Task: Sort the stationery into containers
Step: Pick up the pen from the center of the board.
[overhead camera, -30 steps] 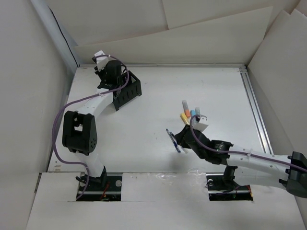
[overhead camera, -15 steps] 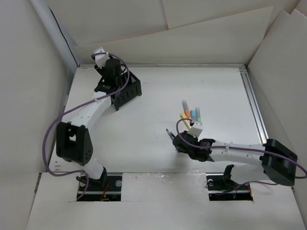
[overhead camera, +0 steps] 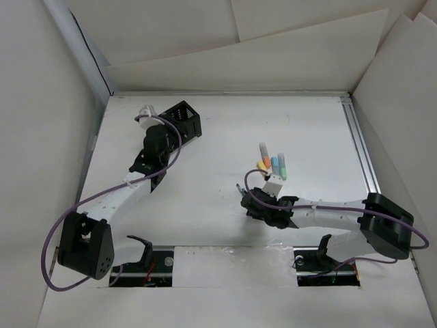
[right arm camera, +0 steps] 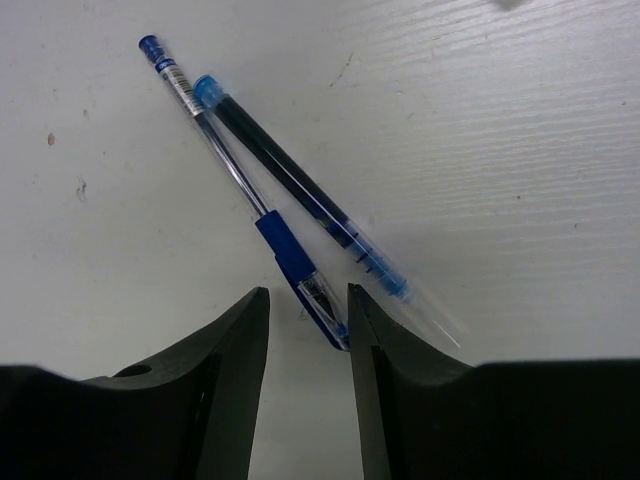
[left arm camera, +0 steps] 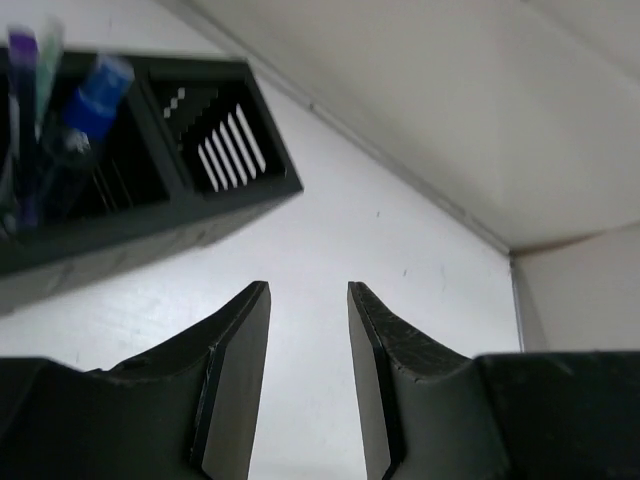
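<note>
Left arm: reaches up the left side of the white table (overhead camera: 218, 123), with its purple cable (overhead camera: 63, 220) looping beside it. Left gripper (left arm camera: 307, 287): jaws parted by a narrow gap, only bare table showing between them. It sits low over the surface, near the organizer but apart from it.

Black mesh organizer (overhead camera: 184, 121): far-left part of the table, standing upright. In the left wrist view its left compartment holds a blue-capped pen (left arm camera: 98, 88) and a purple-topped pen (left arm camera: 22, 55), both upright and blurred. Light falls in stripes through the mesh of the compartment to the right.

Centre-right: two loose pens lie flat in a narrow V and touch near their far ends. One is the blue-grip pen (right arm camera: 232, 172), the other the dark-bodied pen (right arm camera: 292, 192) with a light blue cap.

Right gripper (right arm camera: 306, 292): jaws apart, fingers low at the table. The writing end of the blue-grip pen lies in the gap, close to the right finger. Cannot tell whether it touches, and it is not clamped.

Just beyond the right wrist: a fanned cluster of highlighters (overhead camera: 274, 163), orange, light blue, green and yellow. The white wrist mount (overhead camera: 273, 185) covers their near ends from above.

Far right: a metal rail (overhead camera: 359, 147) runs along the table edge.
</note>
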